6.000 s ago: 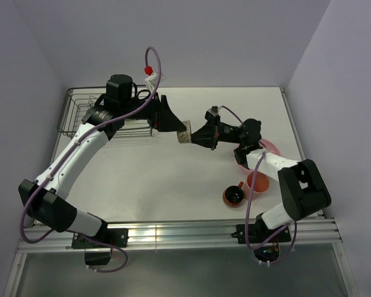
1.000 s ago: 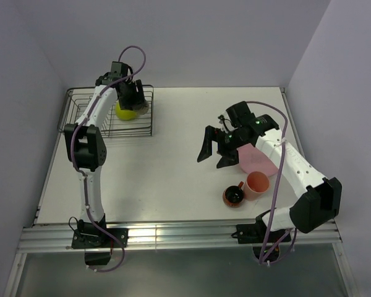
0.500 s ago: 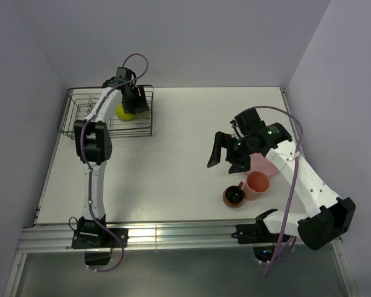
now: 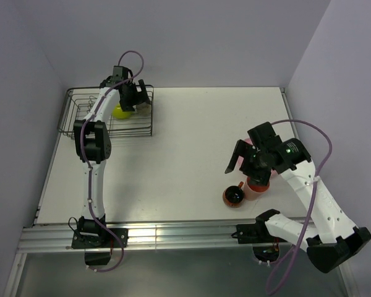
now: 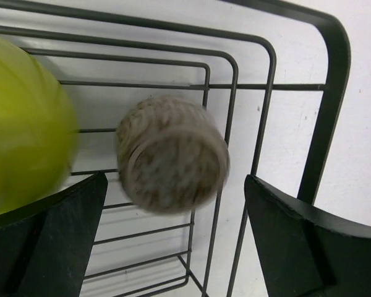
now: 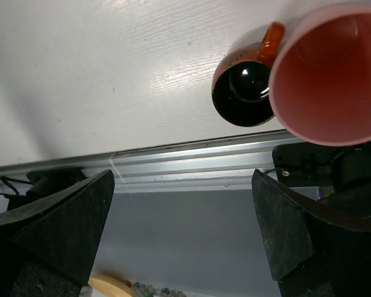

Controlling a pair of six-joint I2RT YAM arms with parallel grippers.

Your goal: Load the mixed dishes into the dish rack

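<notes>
Right, status, big to small. Bench (image 4: 173,167) carries everything. The dish rack (image 4: 67,117) is at its far-left corner, and my left arm reaches over the rack's right end.

The lime-green bowl (image 4: 122,111) is inside the rack. On my left wrist camera the bowl (image 5: 25,124) fills the left side. The beige-grey cup (image 5: 172,154) is just beside it to the right, down on the rack wires (image 5: 334,93) near the corner. It is blurred, with a round end facing the camera; I can't tell whether that is the base or the mouth.

My left hand (image 5: 176,179) is above that cup. The fingers are spread wide on either side of it, not touching it and gripping nothing.

The salmon-pink cup (image 4: 258,185) stands upright on the bench at front right, mouth up. The orange-red mug (image 4: 233,195) is just left of it, dark inside, its handle pointing at the cup. Both are outside the rack. On the right wrist camera the cup (image 6: 334,77) and mug (image 6: 242,93) sit close together, and I can't tell whether they touch.

My right hand (image 4: 244,162) hangs over those two, fully spread and empty.
</notes>
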